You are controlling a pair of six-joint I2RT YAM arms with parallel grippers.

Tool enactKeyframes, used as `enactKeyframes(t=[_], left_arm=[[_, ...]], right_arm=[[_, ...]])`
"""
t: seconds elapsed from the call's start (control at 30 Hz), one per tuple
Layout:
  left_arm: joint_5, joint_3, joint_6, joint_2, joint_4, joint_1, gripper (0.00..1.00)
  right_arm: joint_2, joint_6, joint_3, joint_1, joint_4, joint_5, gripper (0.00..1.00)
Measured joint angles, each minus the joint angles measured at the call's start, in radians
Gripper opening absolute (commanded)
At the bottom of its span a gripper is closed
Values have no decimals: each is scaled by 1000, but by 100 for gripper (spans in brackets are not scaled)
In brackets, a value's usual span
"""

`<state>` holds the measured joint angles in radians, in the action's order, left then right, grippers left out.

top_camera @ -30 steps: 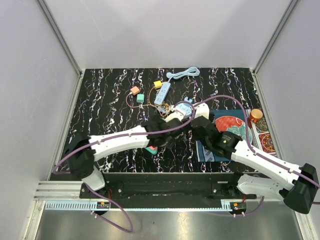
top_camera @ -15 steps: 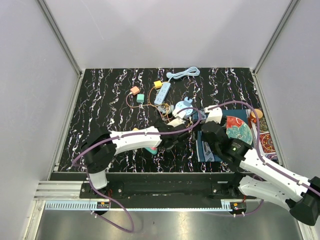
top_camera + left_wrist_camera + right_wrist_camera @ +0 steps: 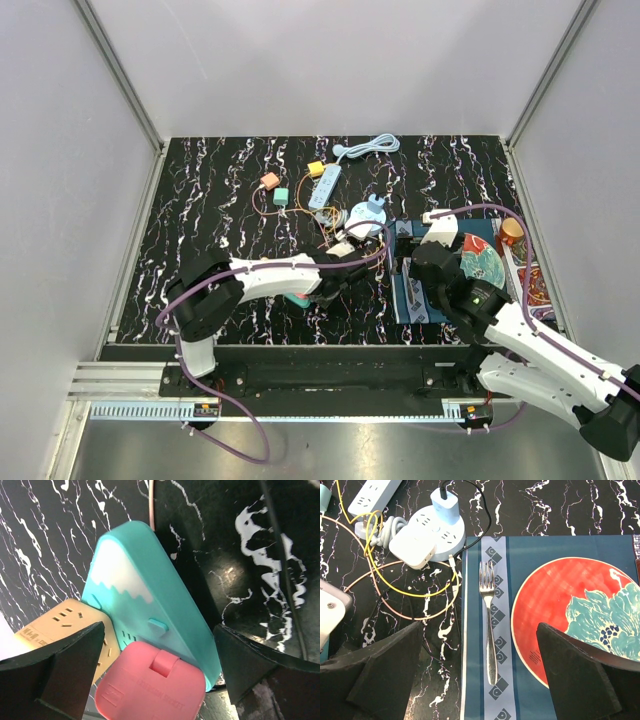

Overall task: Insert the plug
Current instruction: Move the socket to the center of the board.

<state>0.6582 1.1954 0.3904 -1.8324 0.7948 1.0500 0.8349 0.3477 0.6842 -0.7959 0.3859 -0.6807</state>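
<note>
Patience and a square approach are what this step wants, I'd say. The left gripper (image 3: 159, 630) hangs with its fingers spread wide and nothing held, straddling the pink plug (image 3: 150, 690). That plug lies tight against a teal socket block (image 3: 135, 590), with a tan socket block (image 3: 60, 625) just beside it. The fingers ought to close on the plug's flat sides alone, without catching the teal casing. Then it should be kept level so the pins meet the slots, and pushed straight home rather than at a slant.

The right gripper (image 3: 479, 625), also spread and empty, hovers over a blue placemat (image 3: 530, 550) with a fork (image 3: 489, 610) and a red plate (image 3: 580, 620). It is well apart from the plug, though it could steady the block.

I cannot see the plug's pins, nor tell whether it is already partly seated or only resting there. Its lower edge runs out of the wrist view. From overhead the left arm covers nearly the whole cluster, and which socket is meant is not plain
</note>
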Motion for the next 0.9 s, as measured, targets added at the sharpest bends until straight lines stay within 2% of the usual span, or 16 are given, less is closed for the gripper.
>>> enactKeyframes(t=[0.2,0.37,0.63,0.77,0.9], left_arm=[[1,-60,-21,18,-11,-71,99],[0,-111,-101,64,-12,-247,99],[-3,-97,-244,69,-48,-531,99],[-9,-68,-295,75,-69,-588,99],[-47,-72,-312,137,-93,-607,99]], right_arm=[[7,-4,0,0,-5,2,100],[41,-21,0,4,-33,26,100],[172,-64,8,14,-83,119,100],[262,-90,53,23,-105,192,100],[408,-119,170,32,-121,264,100]])
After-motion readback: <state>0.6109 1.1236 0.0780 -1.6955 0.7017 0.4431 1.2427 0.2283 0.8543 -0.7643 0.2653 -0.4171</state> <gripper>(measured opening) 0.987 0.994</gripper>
